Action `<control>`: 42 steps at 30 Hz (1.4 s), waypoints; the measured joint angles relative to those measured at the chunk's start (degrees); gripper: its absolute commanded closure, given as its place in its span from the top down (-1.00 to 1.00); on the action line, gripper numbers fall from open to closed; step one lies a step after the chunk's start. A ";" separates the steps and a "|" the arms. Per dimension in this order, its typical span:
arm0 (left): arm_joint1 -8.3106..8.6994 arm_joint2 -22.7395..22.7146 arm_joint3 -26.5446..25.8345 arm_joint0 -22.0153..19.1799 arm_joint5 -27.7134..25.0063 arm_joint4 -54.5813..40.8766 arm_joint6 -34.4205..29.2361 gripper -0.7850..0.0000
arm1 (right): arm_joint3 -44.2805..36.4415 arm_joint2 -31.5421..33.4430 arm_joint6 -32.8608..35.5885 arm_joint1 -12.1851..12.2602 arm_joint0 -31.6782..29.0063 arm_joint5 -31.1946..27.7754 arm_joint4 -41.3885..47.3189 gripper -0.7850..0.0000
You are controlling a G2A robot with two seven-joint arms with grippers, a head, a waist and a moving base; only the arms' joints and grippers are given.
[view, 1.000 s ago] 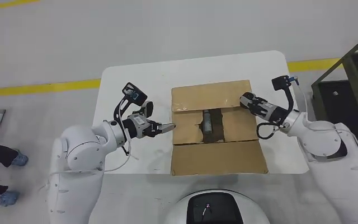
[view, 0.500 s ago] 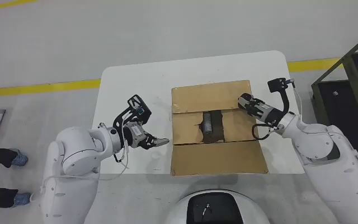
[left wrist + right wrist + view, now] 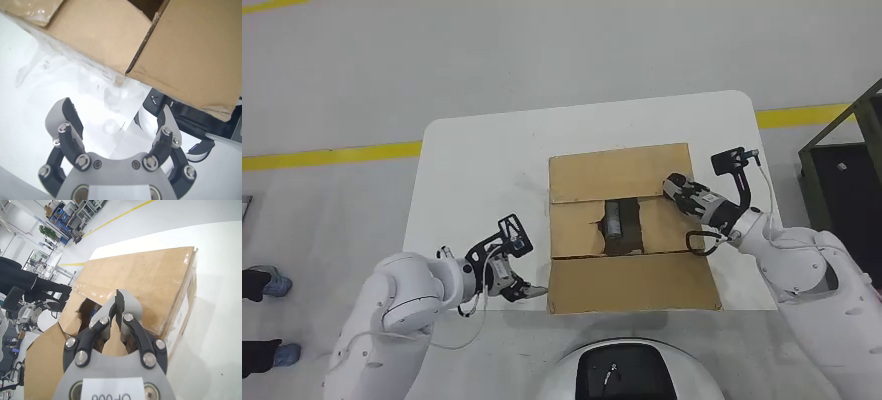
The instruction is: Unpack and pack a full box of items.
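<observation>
A brown cardboard box (image 3: 617,172) stands mid-table. Its top is partly open, and a grey item (image 3: 615,218) lies in the dark gap. The near flap (image 3: 632,283) is folded out flat toward the table's front edge. My left gripper (image 3: 532,292) is open and low over the table, just off that flap's front left corner (image 3: 130,72). It holds nothing between its fingers (image 3: 72,113). My right gripper (image 3: 670,187) is shut over the box top (image 3: 143,275), to the right of the gap, with its fingertips (image 3: 119,298) pressed together.
The white table (image 3: 482,160) has bare room left of and behind the box. The near flap (image 3: 189,56) hangs over the table's front edge. A dark metal rack (image 3: 842,160) stands on the floor beyond the right table edge.
My left gripper has swung from the box's left side toward the front edge, down to the near flap's corner. My right gripper has crept a little farther over the box top.
</observation>
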 measured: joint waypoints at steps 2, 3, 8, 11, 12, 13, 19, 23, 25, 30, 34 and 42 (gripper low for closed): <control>-0.02 0.81 -0.33 -1.08 -0.09 -0.15 0.46 1.00 | -0.06 -0.10 0.04 0.03 -0.05 0.02 0.01 -1.00; -0.03 1.23 -0.47 -1.57 -0.15 -0.04 0.41 1.00 | -0.07 -0.14 0.04 0.05 -0.09 0.03 0.01 -1.00; -0.14 3.49 -0.51 -4.60 -0.18 -0.10 0.68 1.00 | -0.11 -0.22 0.21 0.15 -0.25 0.13 -0.07 -1.00; -0.24 4.17 -0.07 -6.40 0.64 -0.62 1.61 1.00 | -0.25 -0.17 0.31 0.22 -0.25 0.17 0.05 -1.00; -0.29 4.24 0.09 -6.88 1.18 -1.06 2.22 1.00 | -0.36 -0.10 0.31 0.23 -0.24 0.20 0.20 -1.00; -0.33 4.28 0.26 -7.35 1.75 -1.53 2.78 1.00 | -0.50 -0.01 0.31 0.25 -0.23 0.24 0.43 -1.00; -0.75 4.66 2.20 -10.29 6.31 -4.53 7.16 1.00 | -2.59 1.22 1.02 0.40 0.40 0.68 3.50 -1.00; -1.18 6.40 4.92 -12.46 9.79 -4.41 8.20 1.00 | -4.82 3.53 0.98 0.63 1.58 1.64 5.16 -1.00; -1.40 7.46 6.51 -13.42 11.37 -3.49 8.15 1.00 | -5.66 4.59 0.80 0.73 2.06 2.16 5.79 -1.00; -2.11 10.69 10.82 -15.96 16.11 -0.70 7.69 1.00 | -7.51 5.09 0.73 1.04 2.33 1.67 2.85 -1.00; -2.60 12.70 14.16 -17.48 18.21 0.59 7.21 1.00 | -7.27 2.32 -0.78 0.94 0.94 0.80 -0.42 -1.00; -3.17 14.62 16.86 -19.25 18.59 1.00 7.42 1.00 | -2.40 -4.84 -8.75 0.21 -0.69 0.36 -8.81 -1.00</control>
